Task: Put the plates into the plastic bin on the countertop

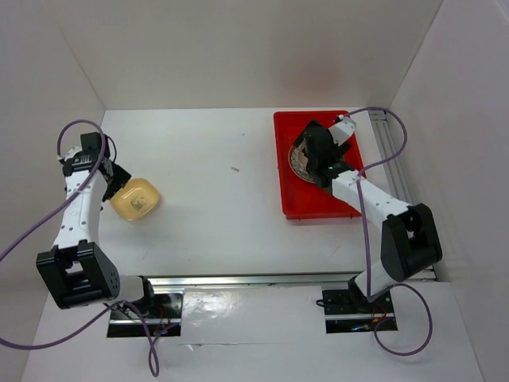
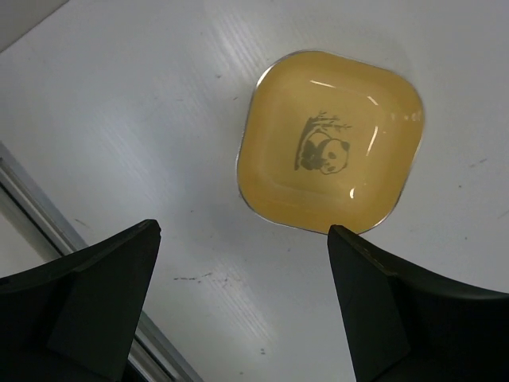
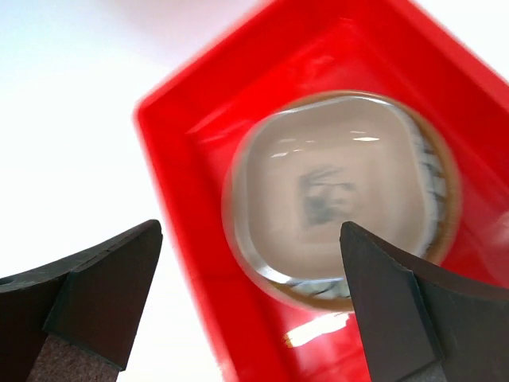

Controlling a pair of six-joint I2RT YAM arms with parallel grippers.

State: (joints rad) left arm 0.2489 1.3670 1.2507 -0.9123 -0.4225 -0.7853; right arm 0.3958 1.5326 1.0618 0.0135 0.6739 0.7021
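On the counter [image 1: 223,207], near left, a yellow dish [image 2: 330,143] with a panda print lies flat. The left pincer [image 2: 242,239] hangs over it, jaws wide, holding nothing. Farther back on the right sits the red bin [image 1: 318,208]. Inside it a pale dish [image 3: 334,191] rests on a round brown-rimmed plate [image 3: 437,179]. Above them the right pincer [image 3: 250,231] stands open and empty, its view blurred.
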